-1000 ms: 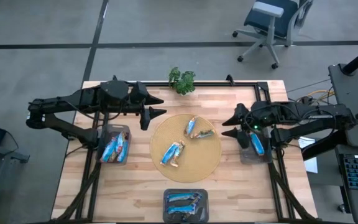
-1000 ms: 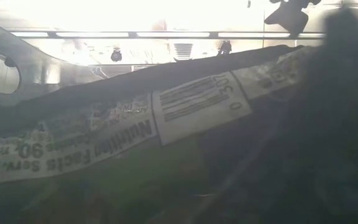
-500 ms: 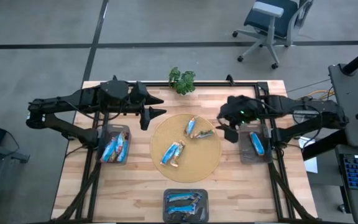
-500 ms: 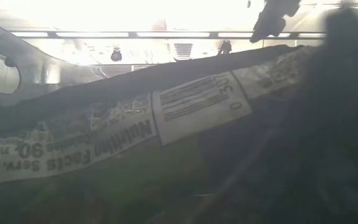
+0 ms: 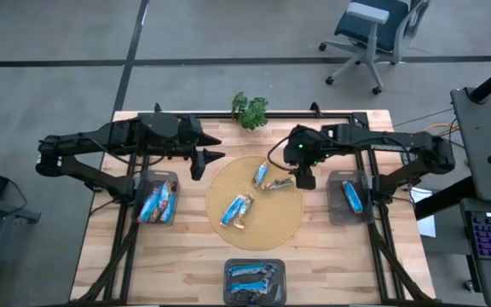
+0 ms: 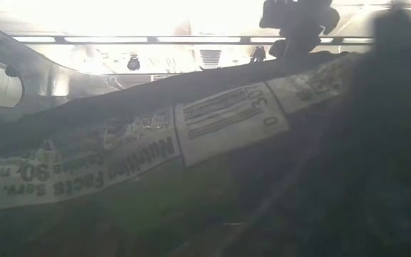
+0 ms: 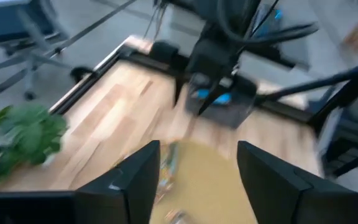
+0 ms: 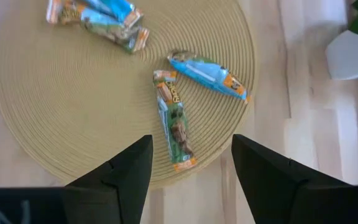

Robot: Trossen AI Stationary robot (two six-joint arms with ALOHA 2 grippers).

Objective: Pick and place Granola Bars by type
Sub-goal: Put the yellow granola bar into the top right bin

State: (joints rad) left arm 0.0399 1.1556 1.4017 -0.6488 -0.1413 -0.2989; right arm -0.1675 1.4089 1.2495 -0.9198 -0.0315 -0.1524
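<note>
High view, left to right: the left gripper (image 5: pixel 217 145) waits spread and empty at the mat's (image 5: pixel 222 217) left rim. The Granola Bars (image 5: pixel 238 210) lie on the mat. The right gripper (image 5: pixel 301 176) — fingers parted, holding nothing — hovers nearest the green-orange bar (image 8: pixel 174 119), whose long axis runs straight out between the jaws.

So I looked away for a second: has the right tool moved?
Yes. In the high view the right tool, open, has swung from beside the right grey bin to the round mat's edge, near the granola bars.
</note>
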